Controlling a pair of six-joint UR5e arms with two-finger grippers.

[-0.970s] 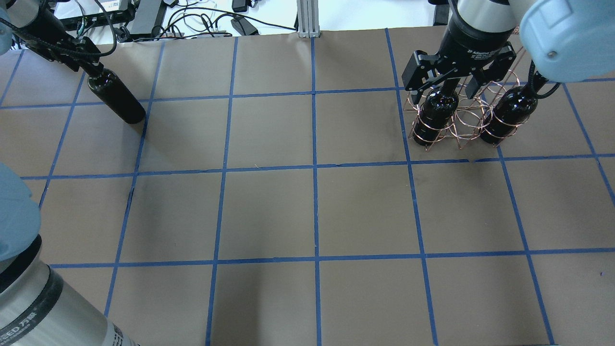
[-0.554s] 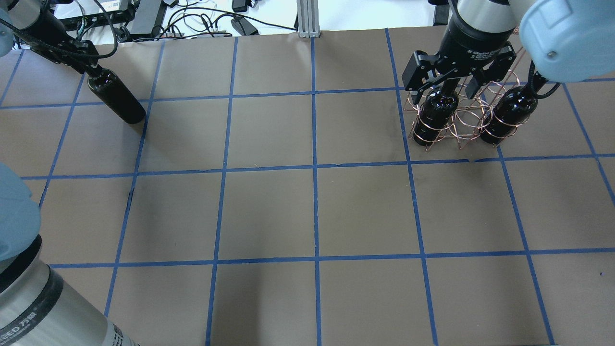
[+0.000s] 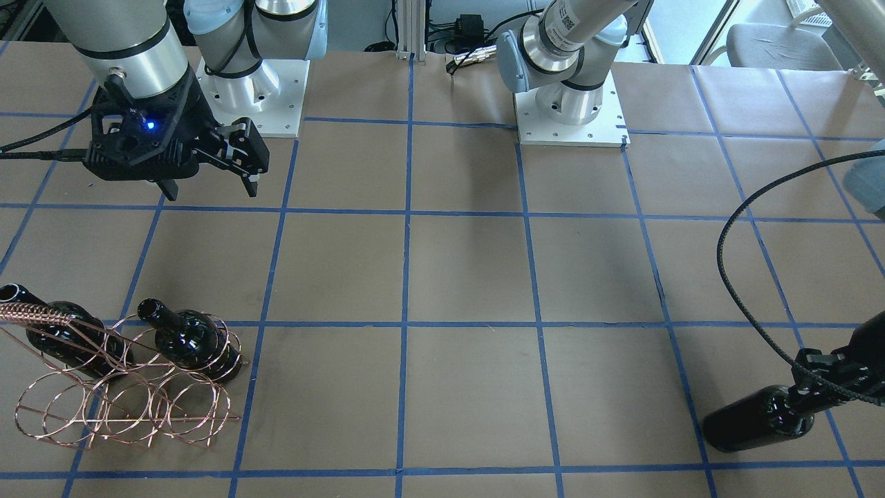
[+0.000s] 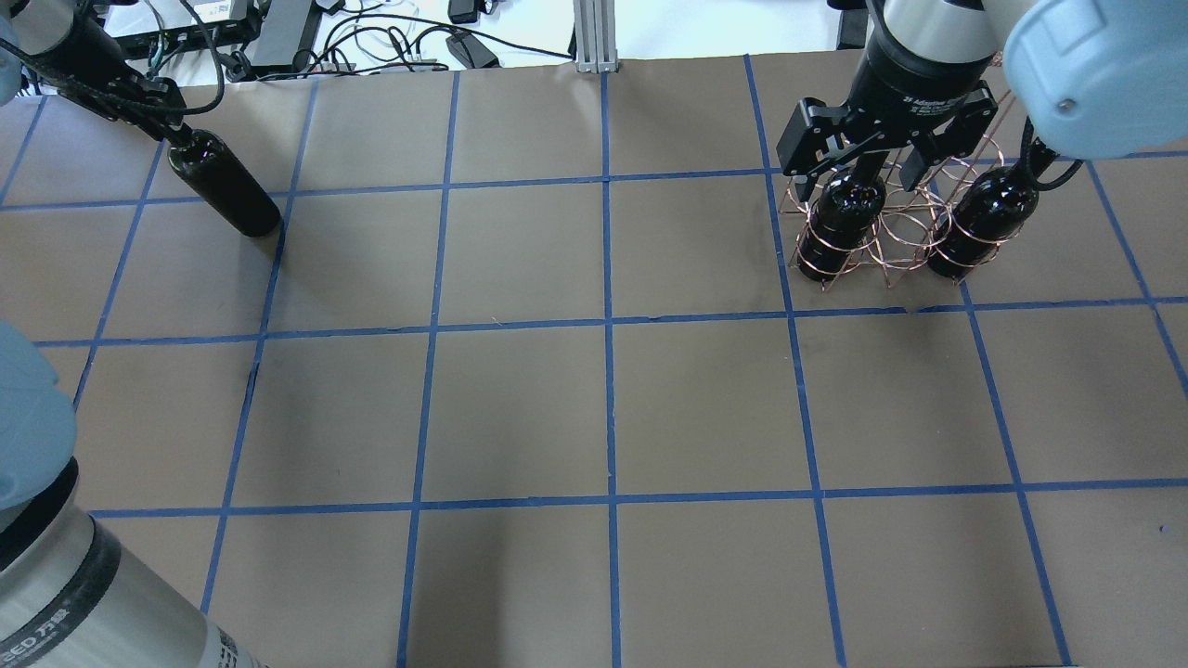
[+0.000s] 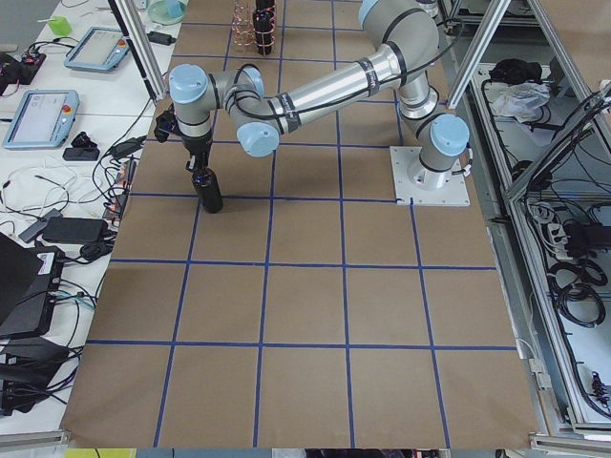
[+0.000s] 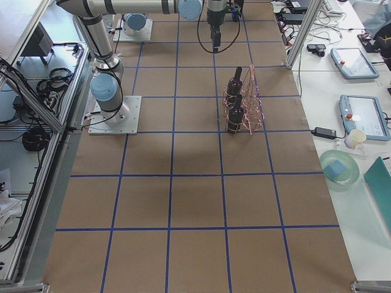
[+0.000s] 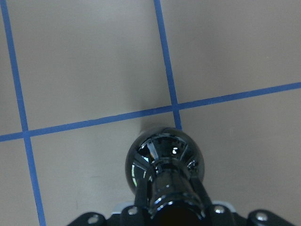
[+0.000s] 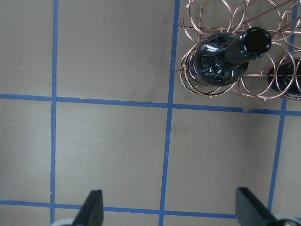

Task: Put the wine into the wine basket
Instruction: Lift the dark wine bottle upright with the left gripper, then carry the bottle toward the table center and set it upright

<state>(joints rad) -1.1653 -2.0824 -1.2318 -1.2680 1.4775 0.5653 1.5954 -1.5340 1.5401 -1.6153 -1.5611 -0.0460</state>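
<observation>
Wine bottle (image 4: 223, 186): stood upright, neck up, upper left.
Left gripper (image 4: 176, 134): clamped its neck.
Right gripper (image 3: 209, 187): spread wide, empty.

Only the letters "EED" read on the left arm (image 4: 46, 594) (rest cut off).

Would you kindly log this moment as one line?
left gripper: shut on wine | right gripper: open | wine basket: two bottles seated
</observation>
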